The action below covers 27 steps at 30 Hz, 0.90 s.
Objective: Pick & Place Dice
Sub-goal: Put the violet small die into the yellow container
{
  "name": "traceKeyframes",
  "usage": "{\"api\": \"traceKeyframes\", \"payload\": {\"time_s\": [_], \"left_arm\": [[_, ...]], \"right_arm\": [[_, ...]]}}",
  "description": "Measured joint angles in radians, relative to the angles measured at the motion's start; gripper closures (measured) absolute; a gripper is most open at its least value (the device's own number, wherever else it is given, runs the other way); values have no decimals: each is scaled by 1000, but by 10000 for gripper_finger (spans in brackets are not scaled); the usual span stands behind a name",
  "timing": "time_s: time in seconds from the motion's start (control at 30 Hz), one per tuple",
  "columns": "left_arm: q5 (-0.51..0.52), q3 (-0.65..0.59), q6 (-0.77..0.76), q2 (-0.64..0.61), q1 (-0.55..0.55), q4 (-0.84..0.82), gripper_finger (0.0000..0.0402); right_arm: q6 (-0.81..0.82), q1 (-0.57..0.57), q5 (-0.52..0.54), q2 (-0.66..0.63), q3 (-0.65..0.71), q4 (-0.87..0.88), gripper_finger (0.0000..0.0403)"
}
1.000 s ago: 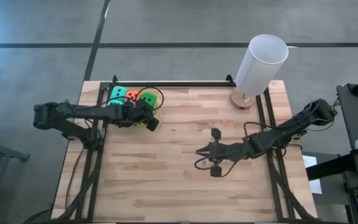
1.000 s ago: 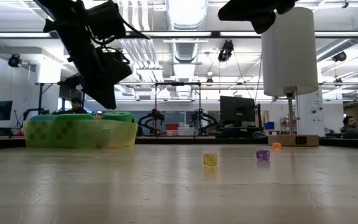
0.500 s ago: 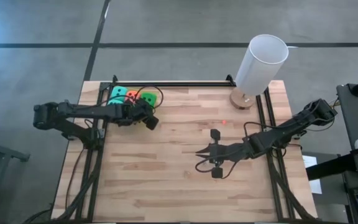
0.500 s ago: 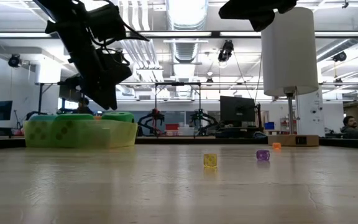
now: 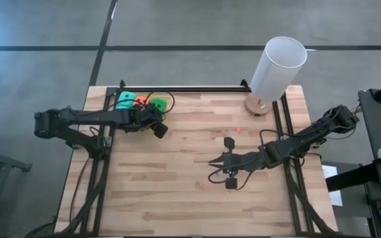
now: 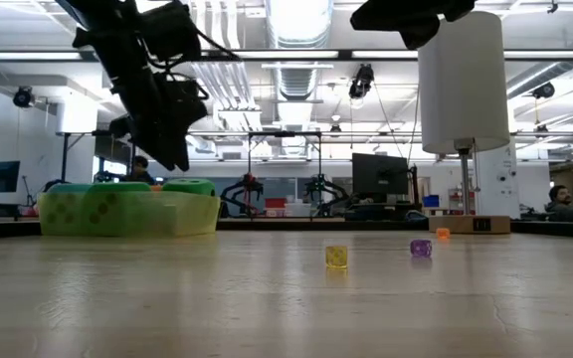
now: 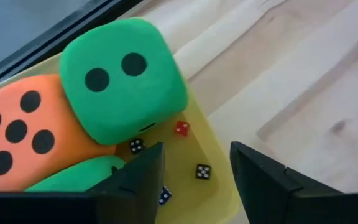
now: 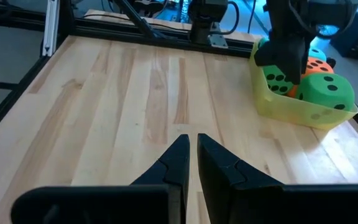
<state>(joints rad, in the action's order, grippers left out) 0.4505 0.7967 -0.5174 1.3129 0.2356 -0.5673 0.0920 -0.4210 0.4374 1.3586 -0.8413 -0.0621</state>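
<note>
Soft dice lie piled in a translucent yellow tray (image 7: 221,183) at the table's far left. A green die (image 7: 123,78) leans on an orange-red die (image 7: 20,127) and on another green one (image 7: 73,177). The high view also shows a teal die (image 5: 125,99). My left gripper (image 7: 195,163) hangs open above the tray's near right corner, nothing between its fingers; in the high view this left gripper (image 5: 159,127) is just on the near side of the dice. My right gripper (image 5: 211,160) hovers shut over the table's middle.
Several tiny dice lie on the tray's floor (image 7: 181,129). On the bare wood lie a small yellow die (image 6: 336,256), a purple one (image 6: 421,248) and an orange one (image 6: 443,233). A tall white cylinder (image 5: 278,66) on a wooden foot stands at the far right.
My left gripper has opened in place above the tray's near right corner. The tray and the dice in it have kept still.
</note>
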Motion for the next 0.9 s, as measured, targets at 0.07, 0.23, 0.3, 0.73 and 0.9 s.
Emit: {"api": "traceKeyframes", "payload": {"time_s": [0.07, 0.23, 0.3, 0.73, 0.9], "left_arm": [[-12, 8, 11, -14, -1, -1, 211], [-26, 13, 37, -70, -32, 2, 207], [-32, 13, 47, -88, -66, 2, 206], [-33, -5, 64, -100, -458, 137, 213], [-5, -6, 107, -93, -586, 251, 223]], "right_arm": [[9, 0, 0, -3, 0, 0, 374], [10, 0, 3, -11, 0, 1, 374], [10, 0, 3, -13, 0, 3, 374], [13, 0, 10, -15, 0, 3, 374], [13, 0, 7, -15, 0, 5, 374]]}}
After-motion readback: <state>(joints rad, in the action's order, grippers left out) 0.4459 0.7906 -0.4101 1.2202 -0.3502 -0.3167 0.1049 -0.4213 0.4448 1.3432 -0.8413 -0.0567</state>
